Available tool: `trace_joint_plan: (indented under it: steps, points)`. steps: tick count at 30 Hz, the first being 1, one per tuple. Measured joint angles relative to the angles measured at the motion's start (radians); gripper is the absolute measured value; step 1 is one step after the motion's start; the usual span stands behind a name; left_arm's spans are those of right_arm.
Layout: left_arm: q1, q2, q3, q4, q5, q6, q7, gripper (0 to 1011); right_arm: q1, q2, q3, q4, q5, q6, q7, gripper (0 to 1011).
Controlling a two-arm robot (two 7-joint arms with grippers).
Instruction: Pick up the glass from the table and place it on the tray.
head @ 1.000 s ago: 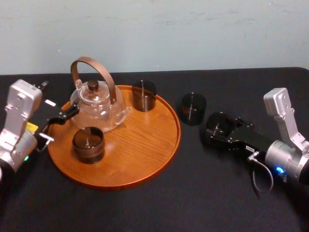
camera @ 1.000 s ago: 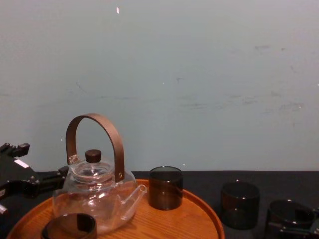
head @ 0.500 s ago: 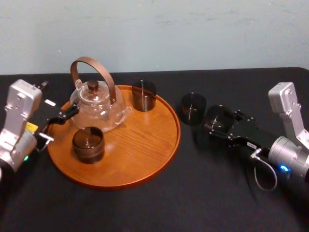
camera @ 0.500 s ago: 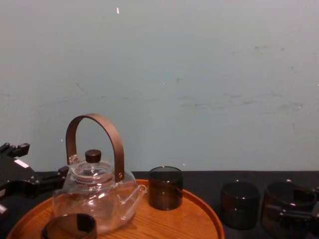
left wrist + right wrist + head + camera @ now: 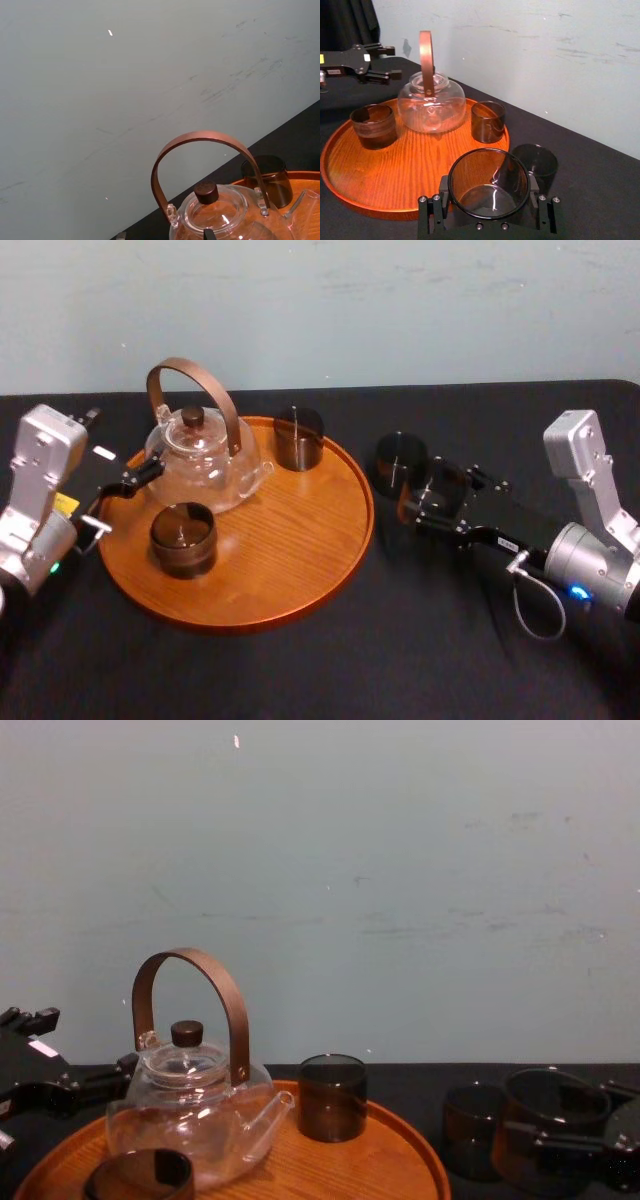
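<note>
Right of centre, over the matte black table (image 5: 300, 670): my right gripper (image 5: 443, 502) reaches in from the right side. Its jaws pinch a short, smoky dark cylindrical glass (image 5: 488, 181) by its opposite walls.

- Held glass: upright, mouth up, nothing inside.
- Position: just outside the right rim of the large round orange-brown wooden tray (image 5: 330, 580), not on it. Whether its base touches the table I cannot tell.
- Neighbour: a second dark glass (image 5: 400, 462) of the same kind stands on the table just beside the held one. It is a little farther from me and toward the tray. I cannot tell whether the two touch.

On the tray:
- A clear glass teapot (image 5: 205, 455) with a brown arched handle and a dark knob on its lid stands in the far left part.
- A third dark glass (image 5: 299, 437) stands at the far rim, to the right of the teapot.
- A fourth dark glass (image 5: 183, 537) stands on the near side of the teapot, apart from it.

My left gripper (image 5: 395, 62) sits at the tray's left edge, near the teapot. Its jaws are spread and grip nothing.

A pale blue-green wall (image 5: 400, 870) runs behind the table.
</note>
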Motion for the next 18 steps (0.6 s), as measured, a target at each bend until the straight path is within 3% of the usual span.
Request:
trace_joint_plan:
  steps: [18]
  points:
    - [0.0, 0.0, 0.0, 0.0, 0.0, 0.0, 0.0, 1001, 0.033, -0.022, -0.057, -0.009, -0.001, 0.009, 0.015, 904]
